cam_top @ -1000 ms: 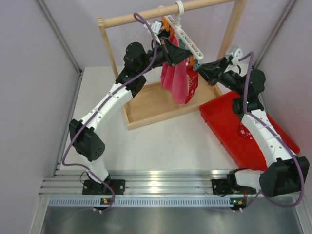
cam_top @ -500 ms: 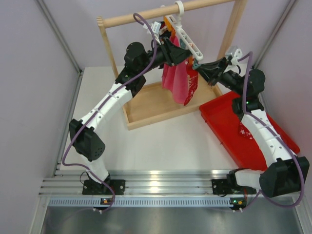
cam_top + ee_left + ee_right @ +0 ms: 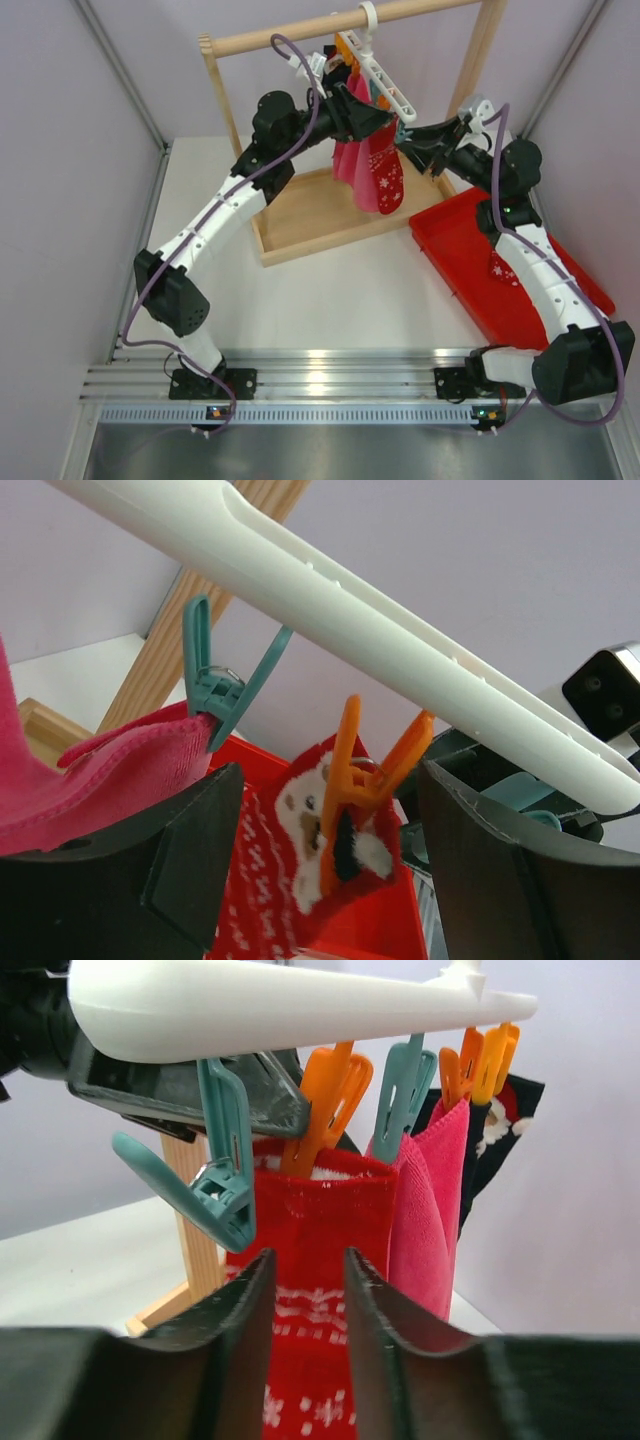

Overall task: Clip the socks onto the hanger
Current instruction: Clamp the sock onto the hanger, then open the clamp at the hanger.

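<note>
My right gripper (image 3: 307,1260) has its fingers (image 3: 235,1320) only a narrow gap apart. The hanging sock (image 3: 315,1210) shows through that gap, and I can't tell whether the pads touch it. My left gripper (image 3: 330,780) is spread wide, with its fingers (image 3: 190,870) on either side of the orange clip (image 3: 345,800) that bites the sock's cuff. They hold nothing that I can see.

I judge these socks to be light, limp knit that will fold, drape and swing at a nudge. The place to pinch is just under the cuff, taking both layers and leaving the edge proud for a clip to bite. The hanger (image 3: 390,88) hangs tilted by its hook from the wooden rail (image 3: 300,35). I expect it to swing away if I push on a clip, so it wants steadying.

The second sock (image 3: 500,268) lies in the red tray (image 3: 465,285), close beside my right forearm. An empty teal clip (image 3: 225,1190) hangs just beside the clipped sock.

The hanging sock is bright red with bands of white snowflake print. It has fluffy white trim at the cuff and a white-and-brown figure I can't make out. Next along the bar hang a pink cloth (image 3: 435,1190) and then a black cloth (image 3: 505,1130).
</note>
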{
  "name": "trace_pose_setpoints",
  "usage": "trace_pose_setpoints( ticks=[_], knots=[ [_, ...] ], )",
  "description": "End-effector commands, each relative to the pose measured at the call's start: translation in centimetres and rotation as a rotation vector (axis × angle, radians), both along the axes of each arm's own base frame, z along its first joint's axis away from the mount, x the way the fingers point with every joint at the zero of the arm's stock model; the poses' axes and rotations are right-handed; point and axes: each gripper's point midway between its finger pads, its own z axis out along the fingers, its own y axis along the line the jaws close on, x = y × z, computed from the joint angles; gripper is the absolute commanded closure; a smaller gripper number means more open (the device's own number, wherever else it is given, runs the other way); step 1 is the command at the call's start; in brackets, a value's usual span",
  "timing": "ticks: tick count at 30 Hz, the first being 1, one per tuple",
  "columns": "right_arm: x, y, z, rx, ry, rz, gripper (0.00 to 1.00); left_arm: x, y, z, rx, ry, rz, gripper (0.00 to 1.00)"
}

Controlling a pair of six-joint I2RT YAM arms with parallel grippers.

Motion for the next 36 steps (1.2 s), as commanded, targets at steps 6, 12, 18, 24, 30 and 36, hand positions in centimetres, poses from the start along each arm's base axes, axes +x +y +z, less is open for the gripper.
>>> trace_pose_setpoints(
  ticks=[6,12,18,24,30,36],
  knots=[
    [-2.3,-0.3,1.9,-0.048,-0.092,-0.013,0.58,-2.2,2.7,3.4,-0.018,-0.066,0.061,0.21],
    [-4.5,-0.6,2.1,-0.05,-0.092,0.003,0.52,-3.3,3.8,3.0,0.004,-0.076,0.08,0.17],
    [-6.9,-0.5,2.7,0.032,-0.049,0.031,0.38,-5.2,4.7,1.9,0.059,-0.129,0.088,0.13],
    [-6.2,0.2,2.4,0.06,-0.046,-0.013,0.37,-6.8,5.7,1.6,0.092,-0.211,0.094,0.12],
    [-4.6,1.1,2.3,0.12,-0.056,-0.088,0.41,-9.7,5.6,2.4,0.09,-0.406,-0.006,0.13],
    [-3.7,1.4,2.5,0.154,-0.086,-0.15,0.48,-10.2,5.1,2.3,0.116,-0.468,-0.041,0.15]
  ],
)
